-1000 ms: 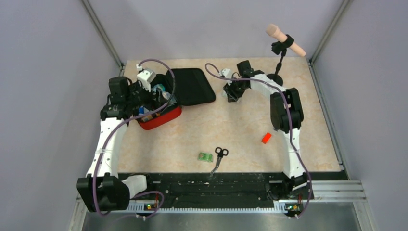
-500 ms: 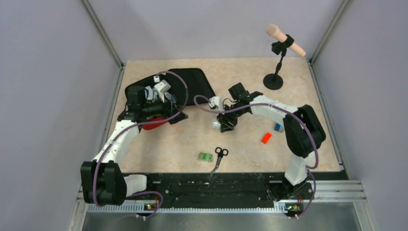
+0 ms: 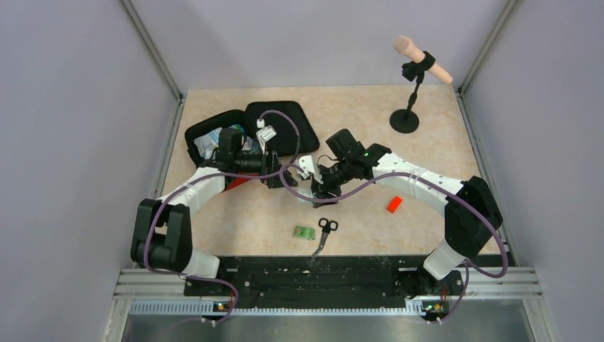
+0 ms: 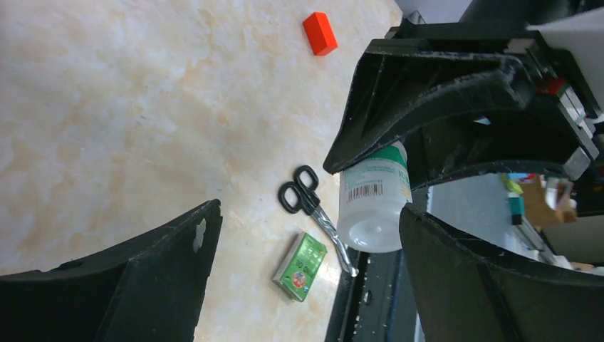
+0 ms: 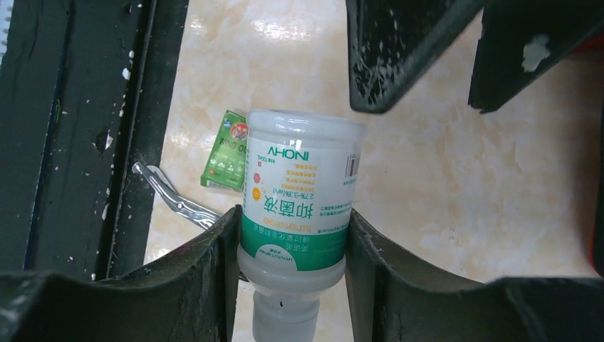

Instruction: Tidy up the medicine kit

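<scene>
The medicine kit (image 3: 295, 132) lies open at the back left, black lining up, with small supplies in its near half. My right gripper (image 3: 318, 191) (image 5: 292, 214) is shut on a white bottle (image 5: 299, 206) with a green label, held by its neck end above the table's middle. My left gripper (image 3: 274, 177) (image 4: 310, 214) is wide open just left of it, holding nothing. In the left wrist view the bottle (image 4: 374, 203) hangs close by my right-hand finger (image 4: 498, 285), apart from it.
Black scissors (image 3: 325, 229) and a small green box (image 3: 305, 232) lie near the front edge, under the two grippers. A small red block (image 3: 394, 204) lies to the right. A microphone stand (image 3: 404, 121) is at the back right.
My left gripper left the kit, swung right toward the table's middle and opened wider. My right arm carried the bottle from the back of the table forward and left, up to the left gripper.
</scene>
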`<state>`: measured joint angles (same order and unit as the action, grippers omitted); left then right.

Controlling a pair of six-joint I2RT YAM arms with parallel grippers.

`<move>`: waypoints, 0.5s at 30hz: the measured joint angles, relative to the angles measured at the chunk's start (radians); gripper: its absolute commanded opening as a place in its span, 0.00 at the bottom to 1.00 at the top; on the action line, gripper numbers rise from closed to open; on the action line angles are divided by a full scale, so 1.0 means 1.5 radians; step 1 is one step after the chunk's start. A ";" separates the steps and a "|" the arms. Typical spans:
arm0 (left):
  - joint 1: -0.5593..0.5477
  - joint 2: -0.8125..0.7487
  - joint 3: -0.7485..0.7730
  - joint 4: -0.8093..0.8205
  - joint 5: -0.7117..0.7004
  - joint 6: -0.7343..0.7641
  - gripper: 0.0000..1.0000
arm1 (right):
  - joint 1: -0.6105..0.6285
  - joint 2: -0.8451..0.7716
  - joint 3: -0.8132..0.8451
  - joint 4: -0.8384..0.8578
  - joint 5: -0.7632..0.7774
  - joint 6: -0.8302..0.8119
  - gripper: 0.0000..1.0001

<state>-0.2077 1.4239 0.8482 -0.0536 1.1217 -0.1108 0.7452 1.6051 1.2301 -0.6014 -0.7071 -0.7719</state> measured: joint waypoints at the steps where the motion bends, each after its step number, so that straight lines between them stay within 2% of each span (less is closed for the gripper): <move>1: -0.003 0.010 0.000 0.001 0.007 -0.009 0.99 | 0.005 0.000 0.000 0.000 0.002 -0.002 0.30; 3: -0.009 0.026 0.000 0.001 0.020 -0.021 0.98 | 0.016 0.000 0.000 -0.002 0.007 -0.003 0.27; 7: -0.028 0.042 0.004 -0.018 0.041 -0.022 0.88 | 0.029 0.000 0.000 -0.001 0.028 -0.001 0.26; 10: -0.046 0.073 0.028 -0.067 0.056 -0.010 0.78 | 0.031 0.000 0.000 0.010 0.049 0.007 0.26; 15: -0.056 0.151 0.095 -0.160 0.092 0.020 0.70 | 0.034 0.000 -0.014 0.038 0.089 0.024 0.26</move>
<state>-0.2916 1.6497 0.9909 -0.2935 1.2598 -0.0811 0.7959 1.6051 1.2091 -0.5449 -0.5743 -0.7364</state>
